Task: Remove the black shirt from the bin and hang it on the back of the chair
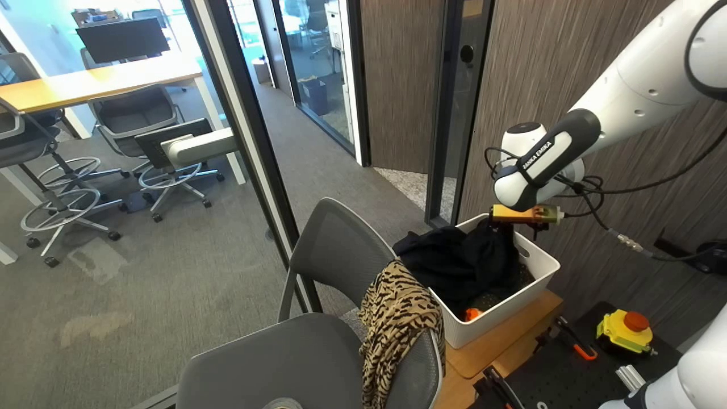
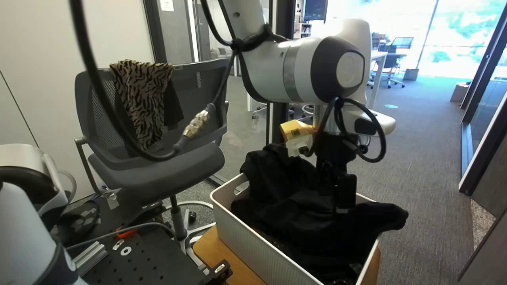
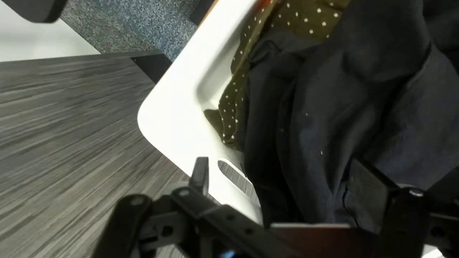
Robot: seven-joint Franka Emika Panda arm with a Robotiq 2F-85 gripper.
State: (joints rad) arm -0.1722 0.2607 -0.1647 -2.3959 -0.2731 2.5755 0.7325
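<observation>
black shirt (image 3: 322,118) lies heaped in white bin (image 3: 168,111), below and beside the claw (image 3: 281,172), whose jaws stand wide apart.

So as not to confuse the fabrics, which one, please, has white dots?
The olive cloth in the bin, partly under the black shirt. Only it shows dots: the shirt looks plain, and the tan cloth over the chair is striped.
</observation>
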